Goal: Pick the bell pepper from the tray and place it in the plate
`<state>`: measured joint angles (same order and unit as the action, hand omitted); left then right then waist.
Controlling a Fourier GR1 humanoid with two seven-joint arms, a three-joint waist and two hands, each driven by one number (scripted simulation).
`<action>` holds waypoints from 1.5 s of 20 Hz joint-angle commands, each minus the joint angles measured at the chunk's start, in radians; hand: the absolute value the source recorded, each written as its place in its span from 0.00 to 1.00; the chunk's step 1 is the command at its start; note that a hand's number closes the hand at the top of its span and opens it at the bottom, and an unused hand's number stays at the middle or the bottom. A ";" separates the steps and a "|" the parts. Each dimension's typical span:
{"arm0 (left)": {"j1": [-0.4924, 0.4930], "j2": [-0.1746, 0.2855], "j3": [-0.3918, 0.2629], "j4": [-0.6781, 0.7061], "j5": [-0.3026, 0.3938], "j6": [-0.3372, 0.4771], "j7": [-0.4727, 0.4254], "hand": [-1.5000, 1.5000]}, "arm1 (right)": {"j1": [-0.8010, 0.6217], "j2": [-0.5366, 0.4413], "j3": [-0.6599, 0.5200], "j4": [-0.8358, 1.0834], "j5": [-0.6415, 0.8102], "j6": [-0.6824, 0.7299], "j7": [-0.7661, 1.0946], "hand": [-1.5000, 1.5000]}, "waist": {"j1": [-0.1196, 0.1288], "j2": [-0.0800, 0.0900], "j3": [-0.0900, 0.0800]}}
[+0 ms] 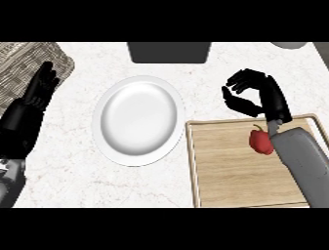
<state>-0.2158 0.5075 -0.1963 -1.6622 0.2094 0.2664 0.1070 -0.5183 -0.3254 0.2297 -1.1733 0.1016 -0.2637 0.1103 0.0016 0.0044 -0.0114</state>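
Observation:
A small red bell pepper (260, 141) lies on the wooden tray (232, 166) at the lower right, just left of my right forearm. The white plate (138, 119) sits at the middle of the marble counter, with nothing on it. My right hand (257, 95) hovers just beyond the tray's far edge, past the pepper, its fingers and thumb curled toward each other around nothing. My left hand (35, 93) rests at the left with straight fingers pointing up.
A woven basket (8, 68) stands at the far left, behind my left hand. A dark grey box (169, 52) sits at the back centre. A pale round object (291, 45) shows at the back right edge.

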 commanded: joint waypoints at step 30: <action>-0.023 -0.022 0.102 0.053 0.053 -0.149 -0.044 0.50 | -0.106 -0.148 0.120 -0.379 0.127 0.508 1.187 0.00 | 0.000 -0.011 0.008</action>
<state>-0.2535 0.4981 -0.0929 -1.6007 0.2592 0.1257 0.0718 -0.5733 -0.4983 0.3182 -1.5229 0.2841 0.0997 1.0642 -0.0088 -0.0086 -0.0037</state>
